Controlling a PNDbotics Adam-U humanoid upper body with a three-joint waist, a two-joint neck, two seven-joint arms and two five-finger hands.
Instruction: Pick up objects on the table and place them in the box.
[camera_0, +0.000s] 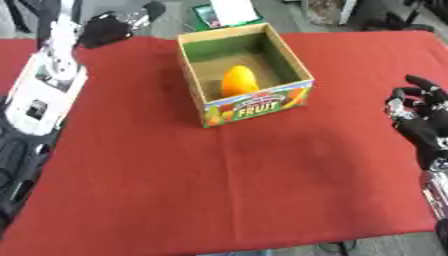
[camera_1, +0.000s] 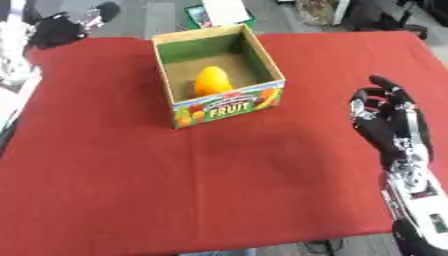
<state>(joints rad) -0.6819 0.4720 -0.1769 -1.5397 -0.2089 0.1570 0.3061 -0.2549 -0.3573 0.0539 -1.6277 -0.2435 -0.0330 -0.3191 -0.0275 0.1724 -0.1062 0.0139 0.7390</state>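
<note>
On the red-clothed table (camera_0: 219, 190):
Box: open cardboard fruit box (camera_0: 254, 107), far centre.
Fruit: orange oval fruit (camera_1: 212, 80) inside the box.
My right hand (camera_1: 385, 125): fingers spread, empty.
My left hand (camera_0: 105, 30): far corner, cannot tell.

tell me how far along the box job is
Done: an orange fruit already lies inside the cardboard box. In hand: nothing; the right hand hangs open over the red cloth, and the left hand is up by the far left corner. Left: no other loose object shows on the cloth.
</note>
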